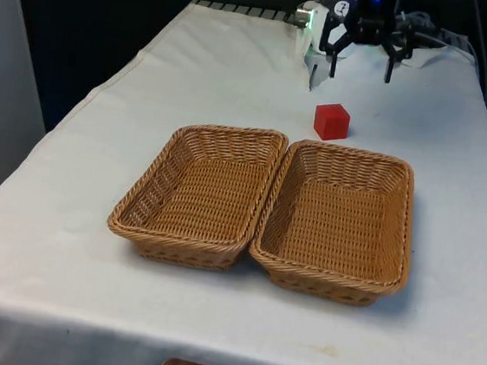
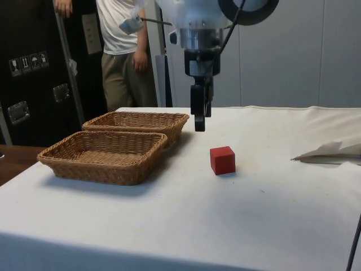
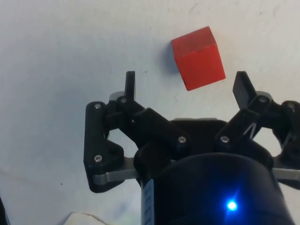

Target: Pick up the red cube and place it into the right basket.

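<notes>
Both fingers [image 3: 242,88] of the gripper [image 3: 186,84] are spread wide apart and are holding nothing. In the wrist view the red cube [image 3: 198,57] is sitting just past the fingertips, a little nearer to one finger than the other, and nothing is touching it.

That cube [image 1: 331,121] is small and bright red, with flat sides and sharp corners. It is resting on the white cloth of the table [image 1: 101,133], turned a bit so one corner is pointing at the baskets. In the front view it is lying just behind the two baskets, close to the spot where they are meeting. The gripper [image 1: 360,71] is hanging in the air above the table, a little to the baskets' side of the cube.

Two brown woven baskets are sitting side by side with their rims touching. The right basket [image 1: 400,225] is on the front view's right and the left basket [image 1: 136,206] is beside it. Both are holding nothing.

In the side view the gripper [image 2: 199,125] is seen edge-on, so its two fingers are looking like one dark bar above the cloth, near the cube [image 2: 223,160].

A person [image 2: 121,51] is standing behind the table in the side view, cut off at the top of the picture.
</notes>
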Robot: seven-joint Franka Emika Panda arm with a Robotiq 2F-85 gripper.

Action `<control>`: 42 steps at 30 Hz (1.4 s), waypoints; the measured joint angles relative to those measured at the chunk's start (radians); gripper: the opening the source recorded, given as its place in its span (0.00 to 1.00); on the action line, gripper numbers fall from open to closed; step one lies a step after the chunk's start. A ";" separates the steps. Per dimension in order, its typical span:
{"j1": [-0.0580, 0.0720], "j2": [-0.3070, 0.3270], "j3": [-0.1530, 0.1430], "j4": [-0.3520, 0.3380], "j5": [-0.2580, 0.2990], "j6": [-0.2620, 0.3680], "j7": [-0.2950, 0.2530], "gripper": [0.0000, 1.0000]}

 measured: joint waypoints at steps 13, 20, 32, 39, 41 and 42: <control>0.000 0.041 0.001 -0.008 0.028 0.052 -0.119 1.00; 0.000 0.070 0.003 -0.011 0.046 0.086 -0.198 1.00; -0.001 0.093 -0.001 -0.015 0.082 0.119 -0.300 1.00; -0.003 0.098 -0.011 -0.024 0.084 0.119 -0.322 1.00; -0.004 0.099 -0.013 -0.027 0.085 0.120 -0.331 1.00; -0.004 0.099 -0.016 -0.031 0.088 0.121 -0.342 1.00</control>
